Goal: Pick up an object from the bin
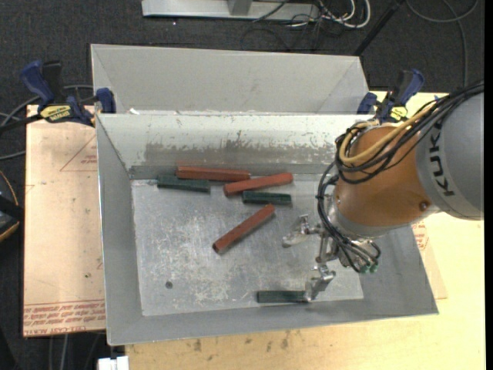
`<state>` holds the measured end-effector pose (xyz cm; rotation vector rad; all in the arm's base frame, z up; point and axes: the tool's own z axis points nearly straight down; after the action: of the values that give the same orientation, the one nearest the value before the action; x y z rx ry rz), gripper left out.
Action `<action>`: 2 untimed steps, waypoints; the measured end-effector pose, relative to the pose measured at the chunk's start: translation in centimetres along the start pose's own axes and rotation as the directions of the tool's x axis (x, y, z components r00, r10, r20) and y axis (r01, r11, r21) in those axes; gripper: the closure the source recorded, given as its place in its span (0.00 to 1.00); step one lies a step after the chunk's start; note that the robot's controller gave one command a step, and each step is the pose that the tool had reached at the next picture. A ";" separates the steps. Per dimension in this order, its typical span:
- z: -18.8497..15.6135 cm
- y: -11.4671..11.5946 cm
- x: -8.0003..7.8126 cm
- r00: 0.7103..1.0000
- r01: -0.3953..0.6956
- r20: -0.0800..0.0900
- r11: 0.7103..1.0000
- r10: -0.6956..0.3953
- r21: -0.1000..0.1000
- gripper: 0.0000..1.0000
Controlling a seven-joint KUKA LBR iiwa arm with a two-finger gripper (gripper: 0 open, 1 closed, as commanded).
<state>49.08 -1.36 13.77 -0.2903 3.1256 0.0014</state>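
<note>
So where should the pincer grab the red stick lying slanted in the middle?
Probably at its middle, coming straight down from above. The red stick lies flat on the bin floor, alone, with bare metal along both long sides. It is long and thin, so closing across its narrow width fits best, and the middle should keep it from tipping.

Grey robot arm (454,160) with orange wrist cover (377,183): cut off by the right picture edge. It hides the right-hand strip of the grey metal bin's (115,206) floor and part of its right wall. Flat dark green bar (279,297) along the bin's front edge: right end hidden beneath the lower finger (317,282) of the gripper (308,259). Dark speck (169,285) near the front-left corner: too small to identify.
</note>
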 end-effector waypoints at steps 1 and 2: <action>-1.5 -2.8 -1.8 0.999 0.053 -0.009 0.999 -0.053 -0.003 0.00; 2.2 0.4 -1.3 0.915 0.402 0.004 0.915 -0.402 0.004 0.00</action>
<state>50.25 -0.73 11.57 -0.9250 2.9938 -0.0034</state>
